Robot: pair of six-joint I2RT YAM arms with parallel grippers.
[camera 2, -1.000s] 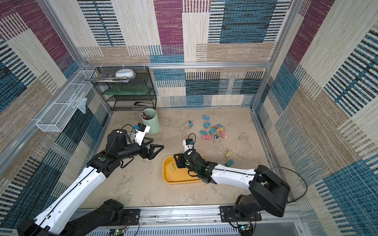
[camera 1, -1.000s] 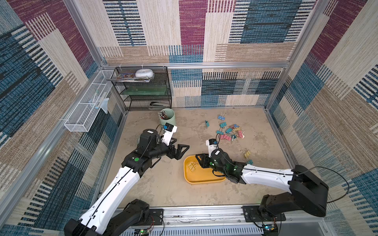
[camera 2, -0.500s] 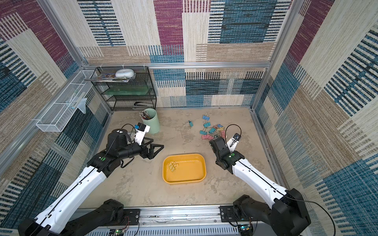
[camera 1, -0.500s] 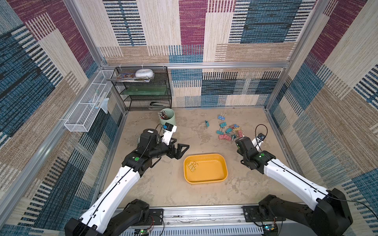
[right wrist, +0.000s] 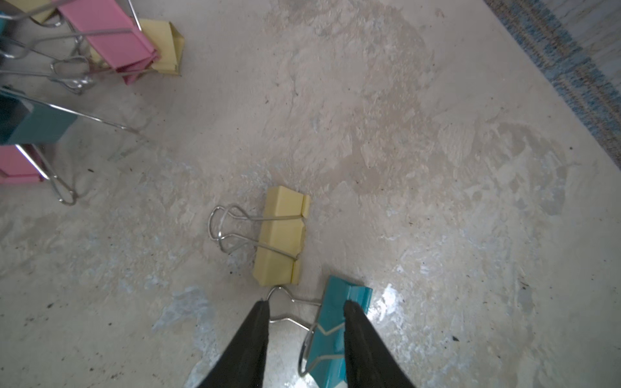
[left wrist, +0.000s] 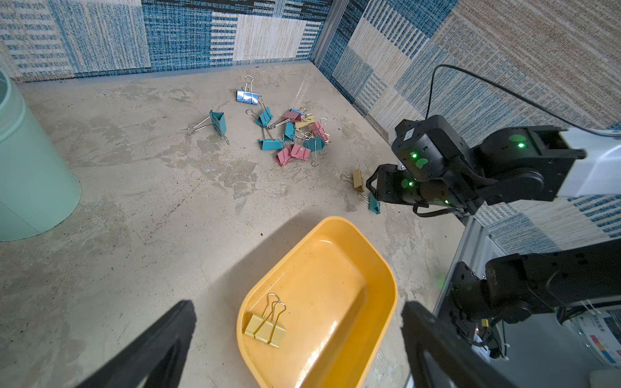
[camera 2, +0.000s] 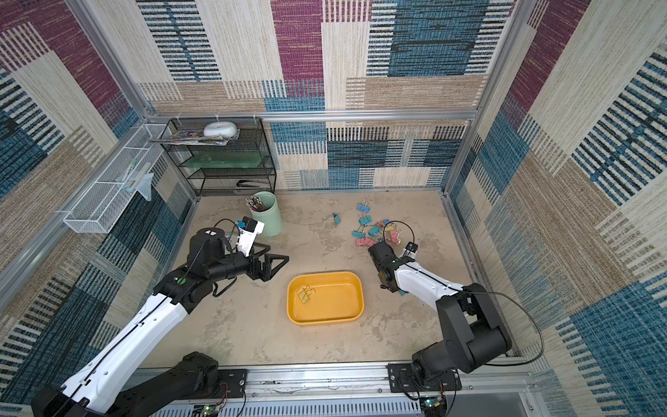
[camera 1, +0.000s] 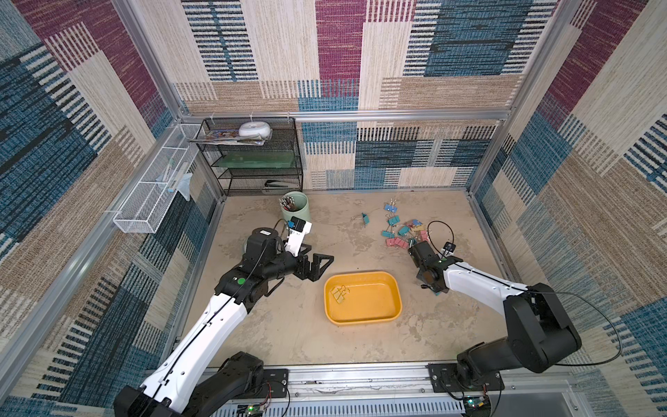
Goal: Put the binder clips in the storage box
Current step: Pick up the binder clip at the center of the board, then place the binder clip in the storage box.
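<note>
Nearest, the storage box (camera 1: pixel 371 305) is seen on the counter (camera 1: pixel 288 325), with a single yellow binder clip (camera 1: pixel 339 293) lying at its left end. The rest of the task is judged undone. Just beyond the box, the left hand (camera 1: pixel 317 257) is held released, jaws wide and empty, presumably parked aside so that the way is left free. To the right, the right hand (right wrist: pixel 305 310) is lowered with its jaws parted astride a teal binder clip (right wrist: pixel 336 322) that lies flat on the counter. Nothing is grasped yet, and the straddle is judged a set-up for a pinch. A loose yellow clip (right wrist: pixel 282 242) lies just beside it. Farther back, the heap of binder clips (camera 1: pixel 402 231) is spread on the counter. A second ago the right hand was over the box, and it is now found at these strays. The left arm is unchanged.
</note>
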